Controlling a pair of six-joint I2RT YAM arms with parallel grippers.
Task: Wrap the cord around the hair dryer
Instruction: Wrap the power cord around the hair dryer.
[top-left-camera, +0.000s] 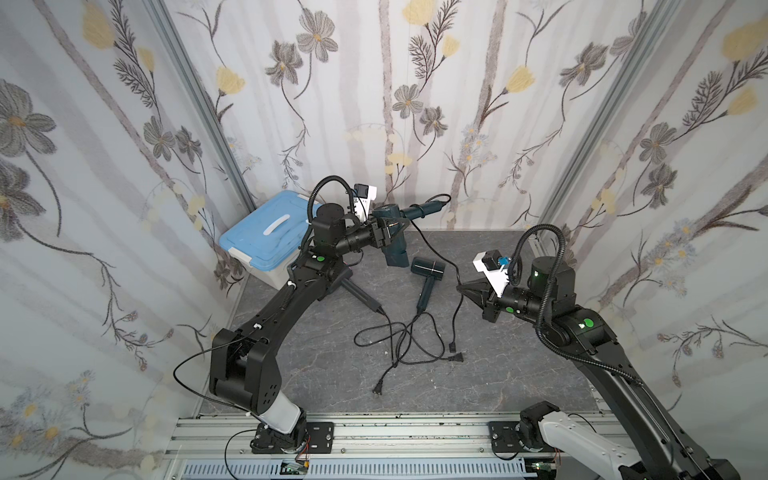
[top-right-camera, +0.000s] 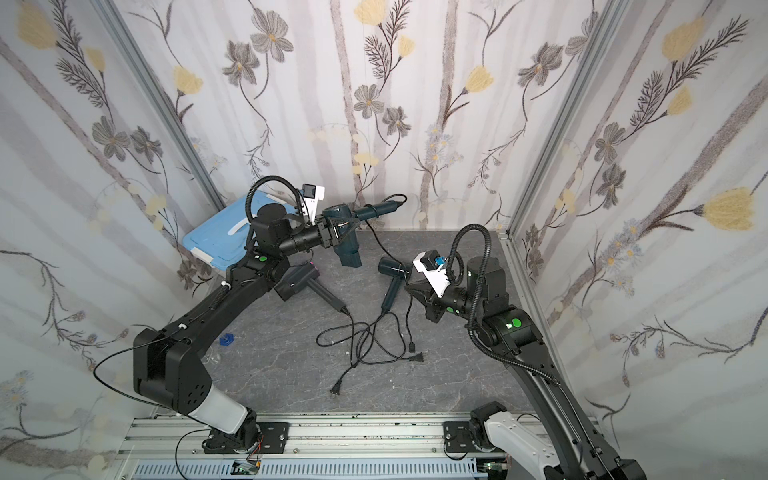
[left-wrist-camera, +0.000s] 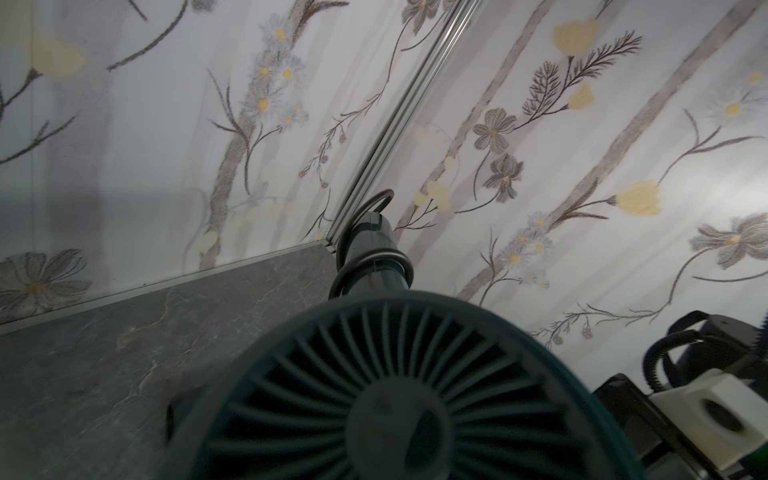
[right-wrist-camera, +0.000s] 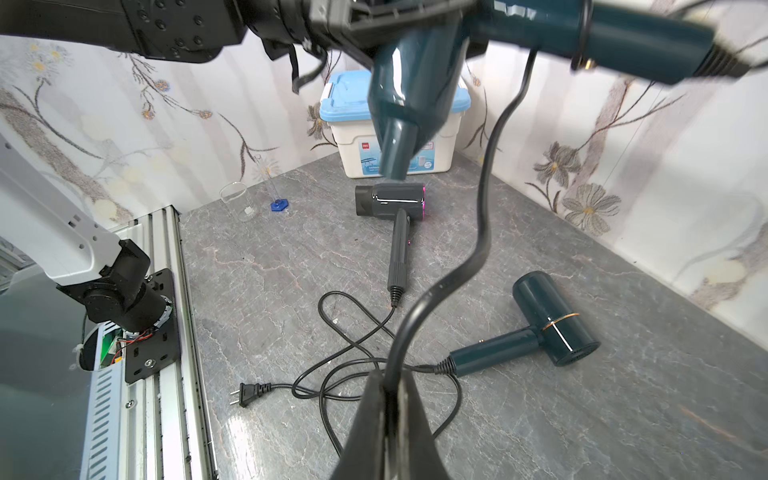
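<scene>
Both top views: my left gripper (top-left-camera: 387, 232) is clamped on the teal hair dryer (top-left-camera: 394, 252), held aloft over the far side of the table (top-left-camera: 332, 374), nozzle down. Left wrist view: the cord (left-wrist-camera: 376, 262) is looped round the dryer's handle. Right wrist view: my right gripper (right-wrist-camera: 386, 384) is pinched tight on that cord, above the table

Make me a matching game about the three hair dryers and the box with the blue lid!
Things:
1. big teal hair dryer
2. small teal hair dryer
3. grey hair dryer
4. box

Places:
A. back corner of the table
B. lying flat, mid-table
C. lifted, in the left gripper
D. lying flat, nearest the box

Pairs: 1-C, 2-B, 3-D, 4-A.
</scene>
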